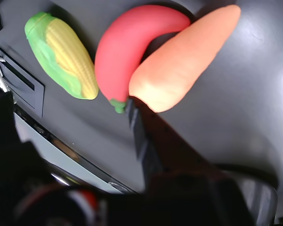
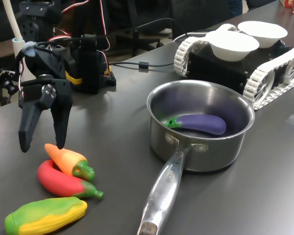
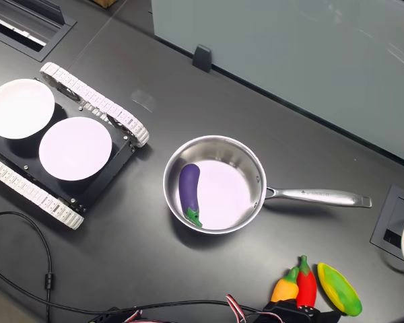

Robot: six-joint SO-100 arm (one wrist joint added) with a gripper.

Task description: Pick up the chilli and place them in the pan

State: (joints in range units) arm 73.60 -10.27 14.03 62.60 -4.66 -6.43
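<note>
The red chilli (image 2: 59,182) lies on the dark table between an orange carrot toy (image 2: 68,159) and a corn toy (image 2: 44,215), touching the carrot. My gripper (image 2: 41,146) hangs open and empty just above the carrot's tip and the chilli. In the wrist view one dark finger (image 1: 139,136) ends close to the chilli's (image 1: 132,42) green stem and the carrot's (image 1: 184,61) broad end. The steel pan (image 2: 206,156) stands to the first exterior view's right and holds a purple eggplant (image 2: 201,123). From above, the chilli (image 3: 306,286) lies below the pan's (image 3: 256,168) handle.
A black tracked vehicle (image 2: 264,73) carrying two white bowls (image 2: 232,44) stands behind the pan. The arm's base and cables (image 2: 88,63) sit at the back left. The corn (image 1: 61,54) lies beside a recessed table socket (image 3: 397,229). A glass partition (image 3: 289,47) borders the table.
</note>
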